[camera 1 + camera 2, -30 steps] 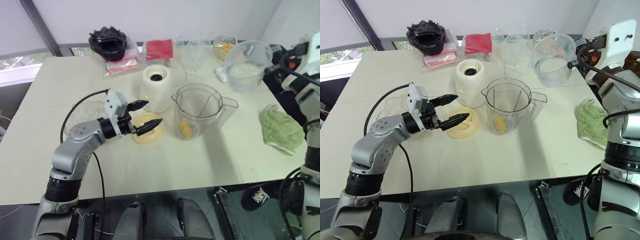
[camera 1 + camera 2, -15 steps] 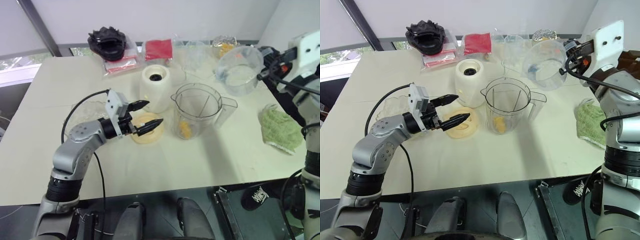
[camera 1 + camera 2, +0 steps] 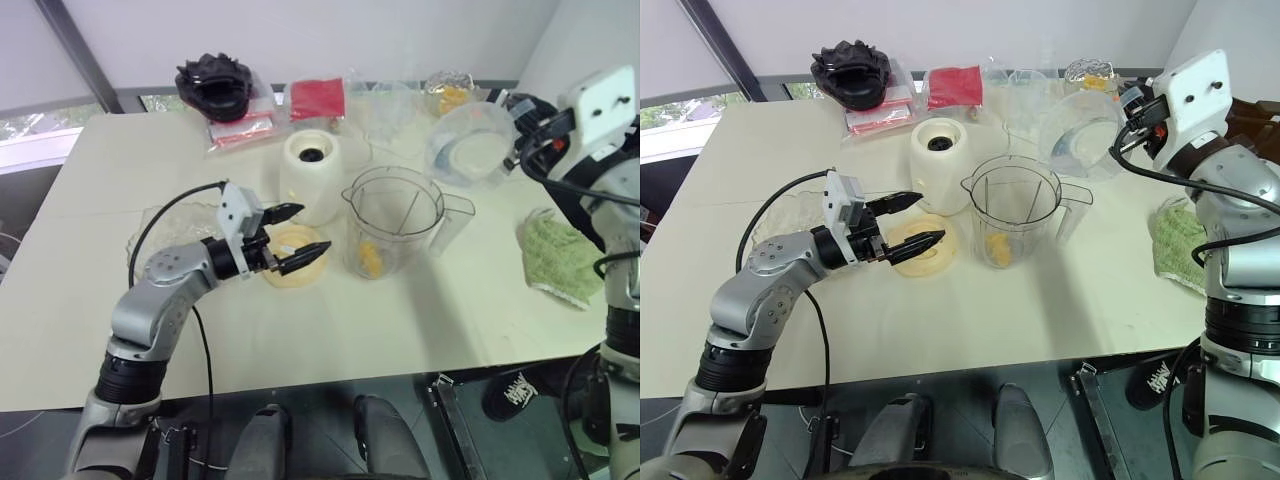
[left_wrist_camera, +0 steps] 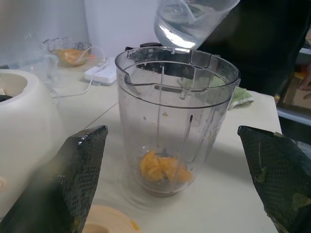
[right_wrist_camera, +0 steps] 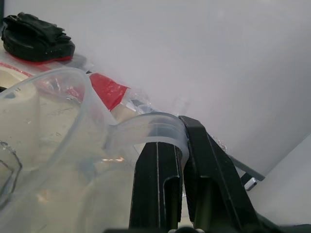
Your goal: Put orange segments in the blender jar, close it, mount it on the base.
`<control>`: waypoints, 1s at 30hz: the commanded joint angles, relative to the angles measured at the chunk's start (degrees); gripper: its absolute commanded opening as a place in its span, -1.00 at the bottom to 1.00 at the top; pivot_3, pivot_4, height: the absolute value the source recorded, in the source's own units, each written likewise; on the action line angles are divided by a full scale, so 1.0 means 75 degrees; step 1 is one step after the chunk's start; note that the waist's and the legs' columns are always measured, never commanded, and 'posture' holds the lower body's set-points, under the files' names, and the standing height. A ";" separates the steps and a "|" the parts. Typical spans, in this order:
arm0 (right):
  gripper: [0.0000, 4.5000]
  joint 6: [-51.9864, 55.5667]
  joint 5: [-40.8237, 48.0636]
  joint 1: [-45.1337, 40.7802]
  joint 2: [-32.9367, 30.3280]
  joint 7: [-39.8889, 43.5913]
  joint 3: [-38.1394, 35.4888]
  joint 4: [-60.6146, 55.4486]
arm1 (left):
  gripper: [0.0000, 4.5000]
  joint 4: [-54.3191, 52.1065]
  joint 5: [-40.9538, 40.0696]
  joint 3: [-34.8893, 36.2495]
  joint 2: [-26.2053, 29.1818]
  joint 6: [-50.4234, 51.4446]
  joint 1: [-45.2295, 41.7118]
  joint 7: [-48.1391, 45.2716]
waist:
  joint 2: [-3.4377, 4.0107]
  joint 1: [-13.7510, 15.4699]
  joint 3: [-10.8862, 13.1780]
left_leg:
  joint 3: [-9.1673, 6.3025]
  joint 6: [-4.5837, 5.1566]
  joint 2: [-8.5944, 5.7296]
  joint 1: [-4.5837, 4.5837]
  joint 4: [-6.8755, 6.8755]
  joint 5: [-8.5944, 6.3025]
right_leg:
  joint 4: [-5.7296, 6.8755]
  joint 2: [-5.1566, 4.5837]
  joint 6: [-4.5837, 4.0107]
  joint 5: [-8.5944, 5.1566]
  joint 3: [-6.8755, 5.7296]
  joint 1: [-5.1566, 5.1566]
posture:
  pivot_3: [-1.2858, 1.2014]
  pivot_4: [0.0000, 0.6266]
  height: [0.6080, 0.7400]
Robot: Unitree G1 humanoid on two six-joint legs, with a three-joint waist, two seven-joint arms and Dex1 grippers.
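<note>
1. Blender jar (image 3: pixel 1012 212): stands upright and uncovered on the table (image 3: pixel 970 320); it serves as the landmark here.
2. Orange segments (image 4: pixel 163 168): lie at the bottom of the blender jar, around the dark blade.
3. Base (image 3: pixel 940 165): cream-white, just beside the blender jar on its left and slightly behind it, the dark socket facing up.
4. Lid (image 3: pixel 923 248): flat, cream, lying on the table to the left of the blender jar and in front of the base.
5. Left gripper (image 3: pixel 912 220): hovers above the lid, pointing toward the blender jar; its black fingers (image 4: pixel 73 184) are spread wide and hold nothing.
6. Right gripper (image 5: pixel 182 160): raised behind and to the right of the blender jar, its fingers pinched on the handle of a clear measuring cup (image 3: pixel 1083 135).
7. Measuring cup: tilted in the air, its mouth leaning toward the blender jar.
8. Green cloth (image 3: pixel 563 258): lies on the table well to the right of the blender jar.
</note>
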 commanded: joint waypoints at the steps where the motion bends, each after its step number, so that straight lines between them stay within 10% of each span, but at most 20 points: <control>1: -0.99 -0.0372 -0.0135 -0.0110 -0.0174 0.0049 -0.0149 -0.0260 | 1.00 -0.0243 -0.0003 0.0056 0.0033 -0.0125 -0.0003 0.0028 | 0.0000 0.0003 0.0000 | 0.0000 0.0000 0.0000 0.0000 0.0000 0.0000 | 0.0000 0.0000 0.0000 0.0000 0.0000 0.0000 | 0.03 -0.52 1.00; 30: -0.99 -0.1208 -0.0879 -0.0149 -0.0215 0.0495 0.0101 0.0147 | 1.00 -0.0311 -0.0003 -0.0004 0.0024 -0.0140 0.0040 0.0016 | 0.0000 0.0003 0.0000 | 0.0000 0.0000 0.0000 0.0001 0.0001 0.0000 | 0.0001 0.0000 0.0000 0.0000 0.0000 0.0000 | 0.03 -0.52 1.00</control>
